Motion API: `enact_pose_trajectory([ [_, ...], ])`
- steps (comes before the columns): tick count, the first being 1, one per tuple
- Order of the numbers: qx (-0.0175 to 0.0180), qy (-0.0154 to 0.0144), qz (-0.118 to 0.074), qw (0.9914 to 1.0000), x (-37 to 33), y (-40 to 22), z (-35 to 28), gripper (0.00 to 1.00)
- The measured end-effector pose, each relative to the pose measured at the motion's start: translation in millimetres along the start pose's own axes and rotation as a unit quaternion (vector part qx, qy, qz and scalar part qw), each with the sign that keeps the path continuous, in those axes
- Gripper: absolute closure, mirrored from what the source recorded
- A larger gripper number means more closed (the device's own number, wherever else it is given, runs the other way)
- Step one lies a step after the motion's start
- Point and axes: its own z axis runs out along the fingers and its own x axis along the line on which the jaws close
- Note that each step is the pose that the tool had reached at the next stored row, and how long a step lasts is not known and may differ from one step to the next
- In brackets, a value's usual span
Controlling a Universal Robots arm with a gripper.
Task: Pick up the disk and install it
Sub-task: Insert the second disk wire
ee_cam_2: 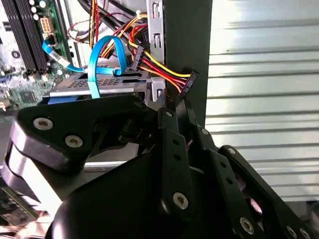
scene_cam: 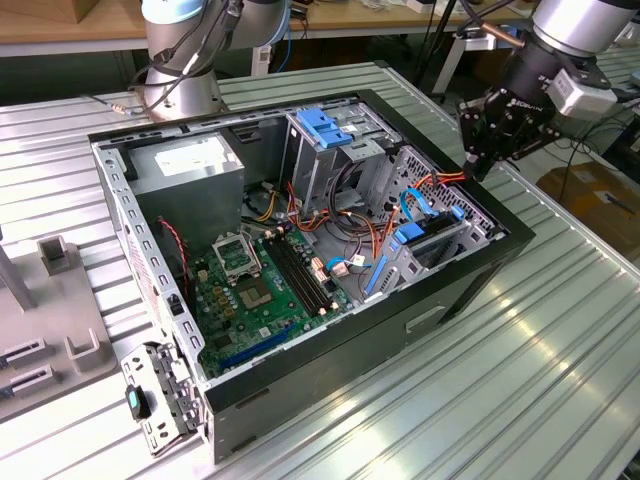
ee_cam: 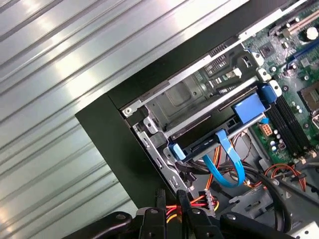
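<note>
Disk (ee_cam: 199, 143) was found seated in the lower drive cage (ee_cam: 189, 107) at the front corner of the open computer case (scene_cam: 470, 275). Most of its body was hidden by the cage, and the blue rail ends (ee_cam: 177, 152) showed at the cage mouth. In the exterior view the disk (scene_cam: 432, 243) lay low in the case towards that view's right, beside the motherboard (scene_cam: 255, 290). A light-blue flat data cable (ee_cam: 227, 164) looped up from the disk's rear edge. A bundle of red, yellow and black power wires (ee_cam_2: 159, 69) ran just beside it and ended in a black connector (ee_cam_2: 188, 82). The pincer (scene_cam: 478, 160) hung over the case's front rim, above and just beside the cage, apart from the disk. In both wrist views its tip (ee_cam: 171, 199) (ee_cam_2: 179, 117) stood nearest the power connector and wires. The pincer stood part open, but whether it was clamped on a wire could not be told. The case rested on the ribbed metal bench (scene_cam: 520, 380). The grey power-supply box (scene_cam: 190, 165) sat at the case's far end. A blue bracket (scene_cam: 325, 125) topped the upper cage.
</note>
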Motion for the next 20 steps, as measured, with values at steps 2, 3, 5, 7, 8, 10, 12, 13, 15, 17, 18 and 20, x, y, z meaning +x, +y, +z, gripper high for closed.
enact_pose_trajectory([
  [2, -0.0001, -0.0008, -0.018, 0.99984, 0.0, 0.0, 0.0, 0.76],
  [3, -0.0001, -0.0010, -0.022, 0.99975, 0.0, 0.0, 0.0, 0.76],
  [5, -0.0001, -0.0010, -0.023, 0.99974, 0.0, 0.0, 0.0, 0.76],
  [7, -0.0001, -0.0010, -0.023, 0.99974, 0.0, 0.0, 0.0, 0.76],
  [8, -0.0001, -0.0011, -0.023, 0.99974, 0.0, 0.0, 0.0, 0.76],
  [10, -0.0001, -0.0011, -0.023, 0.99973, 0.0, 0.0, 0.0, 0.76],
  [12, -0.0001, -0.0011, -0.023, 0.99973, 0.0, 0.0, 0.0, 0.76],
  [13, -0.0001, -0.0011, -0.023, 0.99973, 0.0, 0.0, 0.1, 0.76],
  [15, -0.0001, -0.0011, -0.023, 0.99973, 0.0, 0.0, 0.0, 0.76],
  [17, -0.0001, -0.0012, -0.026, 0.99966, 0.0, 0.0, 0.0, 0.76],
  [18, -0.0002, -0.0016, -0.034, 0.99941, 0.1, 0.0, 0.0, 0.76],
  [20, -0.0003, -0.0030, -0.065, 0.99785, 0.6, -0.4, 0.2, 0.76],
])
